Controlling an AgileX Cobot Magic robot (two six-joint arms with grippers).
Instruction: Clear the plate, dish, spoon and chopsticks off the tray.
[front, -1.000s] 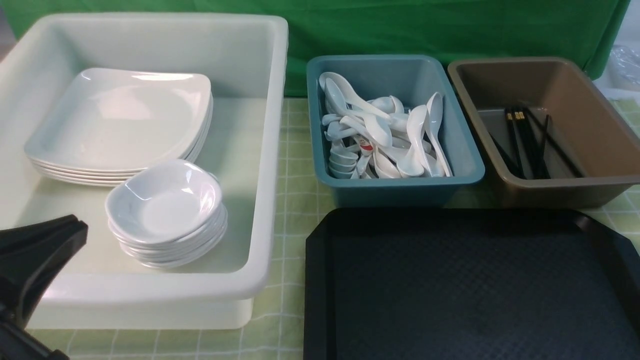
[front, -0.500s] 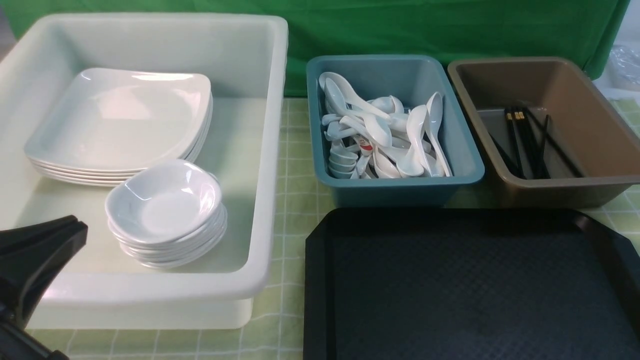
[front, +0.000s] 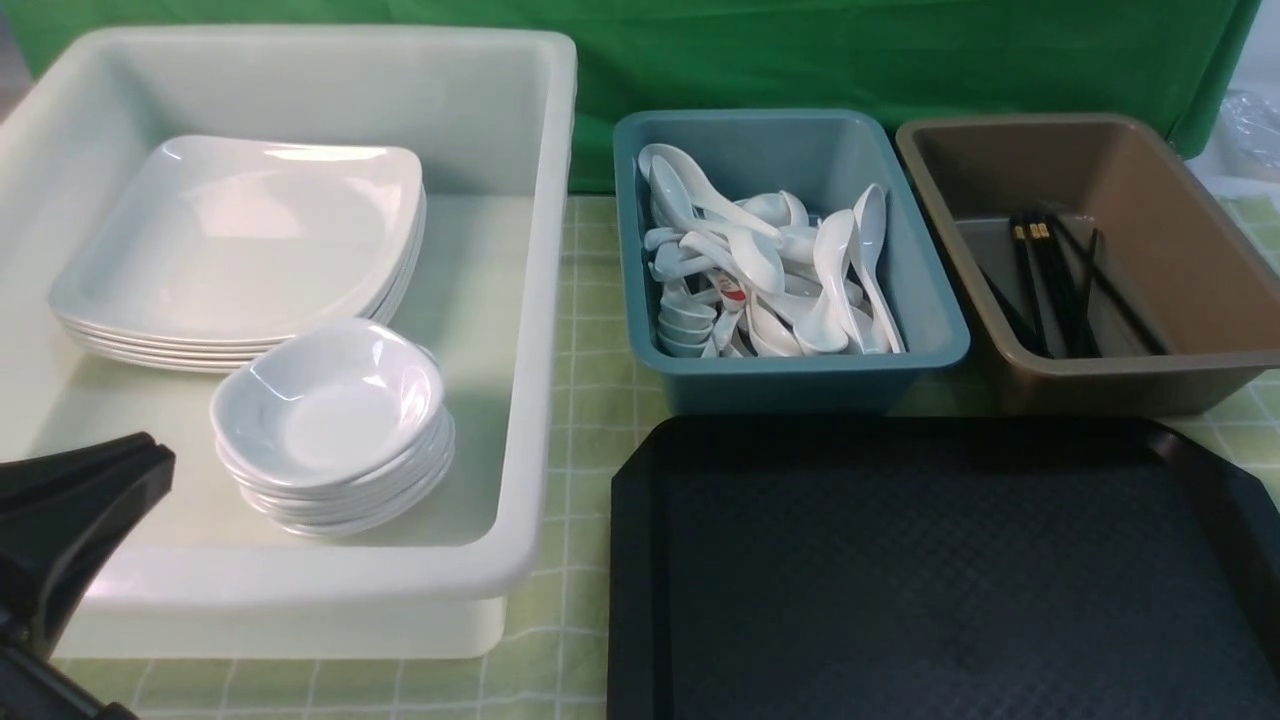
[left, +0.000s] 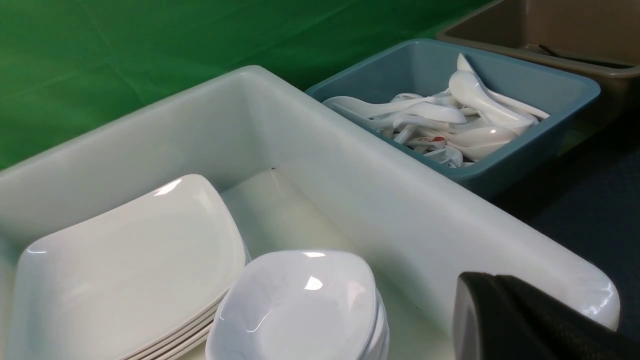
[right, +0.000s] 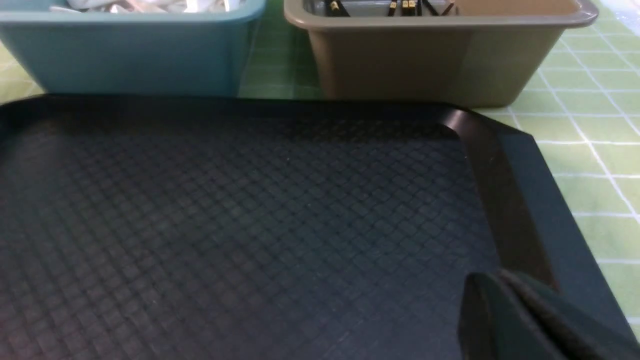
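Black left hand (front: 150, 455) clenched, over white bin (front: 540, 300) | right hand (right: 480, 287) clenched, above tray (right: 225, 215)

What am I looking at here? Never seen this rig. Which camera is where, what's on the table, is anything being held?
It is a two-armed robot at a table. The wide picture looks forward from between the arms; the other two come from cameras on each wrist.

On the green checked cloth sit a white tub with a stack of square plates and a stack of small dishes, a teal bin of white spoons, and a brown bin with black chopsticks. Nearest the robot is a black tray; nothing shows on the part in view.

The left gripper hangs at the tub's near corner. The right gripper appears only in its own wrist picture, over the tray's right side. Both have their fingers shut and hold nothing.
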